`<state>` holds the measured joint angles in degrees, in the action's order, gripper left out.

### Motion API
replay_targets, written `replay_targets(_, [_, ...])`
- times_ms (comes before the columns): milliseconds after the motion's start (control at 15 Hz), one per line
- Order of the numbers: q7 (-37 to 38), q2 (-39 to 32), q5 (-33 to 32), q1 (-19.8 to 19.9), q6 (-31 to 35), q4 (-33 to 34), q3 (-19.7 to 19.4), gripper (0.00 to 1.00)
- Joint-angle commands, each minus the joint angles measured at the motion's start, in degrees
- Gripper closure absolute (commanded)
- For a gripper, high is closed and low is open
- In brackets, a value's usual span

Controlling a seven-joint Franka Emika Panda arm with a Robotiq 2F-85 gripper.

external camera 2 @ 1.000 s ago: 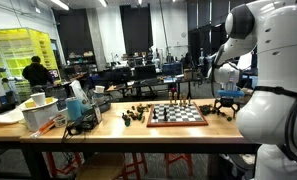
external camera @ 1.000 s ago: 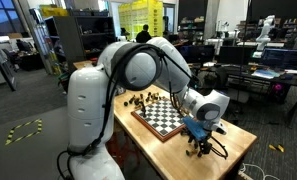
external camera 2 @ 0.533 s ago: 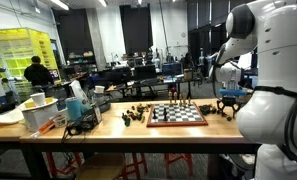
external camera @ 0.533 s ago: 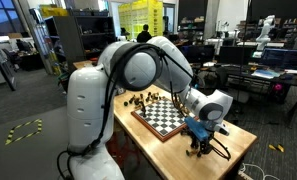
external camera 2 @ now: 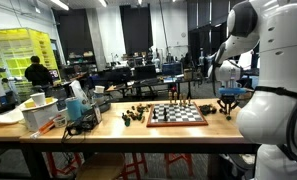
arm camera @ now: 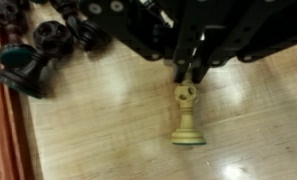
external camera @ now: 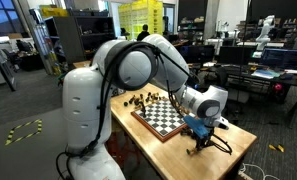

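Observation:
In the wrist view my gripper [arm camera: 188,80] comes in from the top. Its dark fingers [arm camera: 179,68] are shut together on the round head of a light wooden chess pawn [arm camera: 187,120], which lies on the bare wood table [arm camera: 98,130]. Several dark chess pieces [arm camera: 38,45] lie in a cluster at the upper left, apart from the pawn. In both exterior views the gripper [external camera: 198,143] [external camera 2: 228,108] hangs low over the table end beside the chessboard [external camera: 160,117] [external camera 2: 177,115]. The pawn itself is too small to make out there.
More chess pieces [external camera: 134,100] [external camera 2: 136,116] stand off the board's far side. A container and cups [external camera 2: 48,110] crowd the other end of the table. The table edge [external camera: 228,150] runs close to the gripper. Desks, monitors and a seated person [external camera 2: 33,75] fill the background.
The jaws have gone from wide open to shut around the pawn's head. The arm has barely moved.

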<state>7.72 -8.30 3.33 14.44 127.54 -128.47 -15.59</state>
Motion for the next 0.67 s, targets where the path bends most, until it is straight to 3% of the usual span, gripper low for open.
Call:
replay_targets(0, [3.55, 5.57, -5.26, -1.59, 2.12, -3.83, 0.45, 0.97])
replay_targets(267, [11.1, 9.57, -14.33, -3.35, 5.43, -6.83, 1.48, 0.97])
replay_targets(600, [31.3, 12.74, -33.18, -2.85, 15.72, -12.03, 3.05, 0.97])
